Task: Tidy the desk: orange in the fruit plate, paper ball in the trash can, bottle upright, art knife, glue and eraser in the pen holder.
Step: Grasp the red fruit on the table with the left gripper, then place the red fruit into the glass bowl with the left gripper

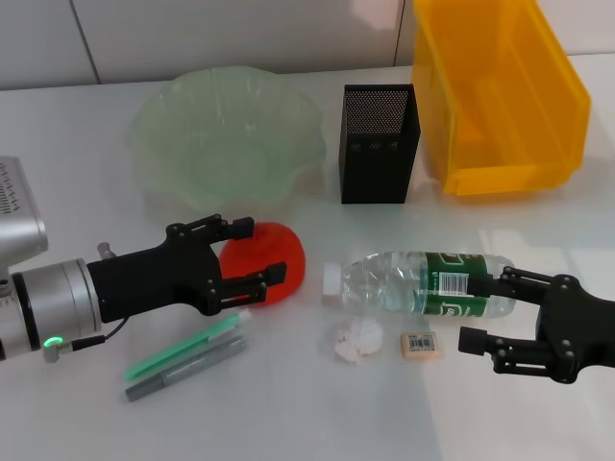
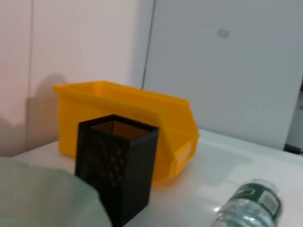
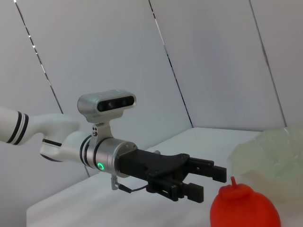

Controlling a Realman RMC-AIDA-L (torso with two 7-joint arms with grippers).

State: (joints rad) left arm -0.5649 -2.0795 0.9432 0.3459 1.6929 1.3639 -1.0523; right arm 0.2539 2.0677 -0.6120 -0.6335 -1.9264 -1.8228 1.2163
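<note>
Start at the near edge of the desk (image 1: 288, 423). Your right gripper (image 1: 482, 312) sits raised at the near right with its fingers spread apart; one finger appears over the labelled end of the bottle (image 1: 423, 283), the other is on the near side, but the jaws are not around that end. The bottle lies on its side, long axis running left to right, cap toward the robot's left, base toward the right gripper. The right arm is plainly the nearer one for standing it upright.

Just in front of the bottle you have one paper ball (image 1: 357, 340) and one eraser (image 1: 421, 343), side by side and apart. To the near left lie two pen-shaped items, a green one (image 1: 187, 350) and a grey one (image 1: 187, 370), parallel and nearly touching; which is the knife and which the glue cannot be told.

Your left gripper (image 1: 255, 252) is open near the one orange (image 1: 272, 263), not yet around it; the right wrist view shows the tips just short of the fruit, so judge it not yet gripped. The orange lies directly ahead of those fingers, toward the robot's right.

Farther back stand one fruit plate (image 1: 173, 115), one pen holder (image 1: 378, 144) and one trash can (image 1: 500, 91), left to right.
</note>
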